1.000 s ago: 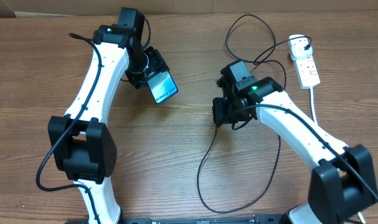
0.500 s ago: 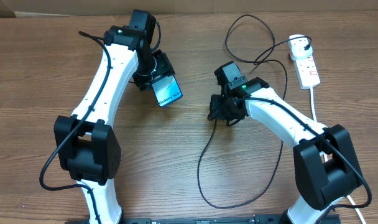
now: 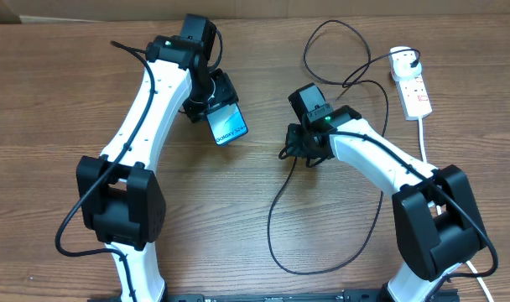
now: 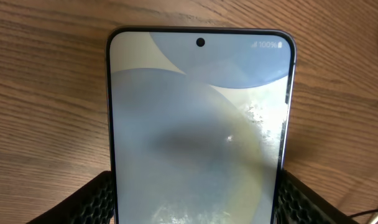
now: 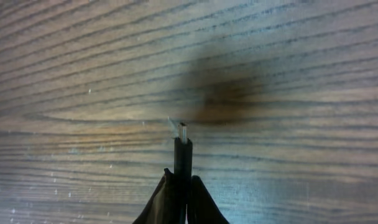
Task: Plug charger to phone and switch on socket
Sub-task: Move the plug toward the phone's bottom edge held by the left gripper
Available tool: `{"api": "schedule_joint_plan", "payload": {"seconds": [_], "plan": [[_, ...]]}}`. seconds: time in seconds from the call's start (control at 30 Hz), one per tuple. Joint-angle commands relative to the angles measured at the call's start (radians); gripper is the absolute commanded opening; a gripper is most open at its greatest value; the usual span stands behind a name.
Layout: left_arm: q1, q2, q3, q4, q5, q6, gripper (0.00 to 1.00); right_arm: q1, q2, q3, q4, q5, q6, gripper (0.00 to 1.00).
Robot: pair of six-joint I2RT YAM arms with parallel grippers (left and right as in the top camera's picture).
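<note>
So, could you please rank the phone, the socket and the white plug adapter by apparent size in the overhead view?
Largest: phone and socket, about alike; the phone is partly hidden, so unranked.
Smallest: plug adapter.

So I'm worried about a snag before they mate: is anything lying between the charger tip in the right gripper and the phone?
Nothing visible. Only bare table lies between the charger tip in the right gripper and the phone in the left gripper. The cable loops off toward the robot's side, not toward the phone.
</note>
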Motion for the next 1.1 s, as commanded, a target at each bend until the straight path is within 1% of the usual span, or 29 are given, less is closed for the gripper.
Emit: {"api": "schedule_joint_plan", "payload": {"seconds": [0.0,0.23,0.3,0.4,0.5,0.6,0.67,0.73,0.8,1.07], "plan": [[-0.011,-0.039,0.008,-0.008,-0.017,0.016,0.5,0.004,0.01,-0.049,0.035,0.024,0.008,0.1],[-0.017,-0.036,0.008,-0.012,-0.029,0.016,0.5,0.004,0.019,-0.098,0.08,0.024,0.042,0.12],[-0.02,-0.035,0.008,-0.014,-0.036,0.016,0.5,0.004,0.019,-0.098,0.084,0.024,0.042,0.15],[-0.028,-0.034,0.008,-0.009,-0.037,0.016,0.51,0.004,0.019,-0.098,0.084,0.024,0.042,0.47],[-0.029,-0.034,0.008,-0.015,-0.038,0.016,0.5,0.004,0.019,-0.098,0.083,0.024,0.042,0.62],[-0.029,-0.034,0.008,-0.018,-0.041,0.016,0.5,0.004,0.019,-0.095,0.076,0.024,0.041,0.7],[-0.029,-0.034,0.008,-0.014,-0.041,0.016,0.5,0.0,0.019,-0.077,0.053,0.023,0.041,0.8],[-0.029,-0.034,0.008,-0.014,-0.044,0.016,0.5,-0.006,0.017,-0.048,0.015,0.022,0.041,0.89],[-0.029,-0.034,0.008,-0.014,-0.044,0.016,0.5,-0.014,0.017,-0.004,-0.041,0.023,0.04,1.0],[-0.029,-0.034,0.008,-0.009,-0.044,0.016,0.51,-0.024,0.016,0.167,-0.228,0.017,0.03,1.0]]}}
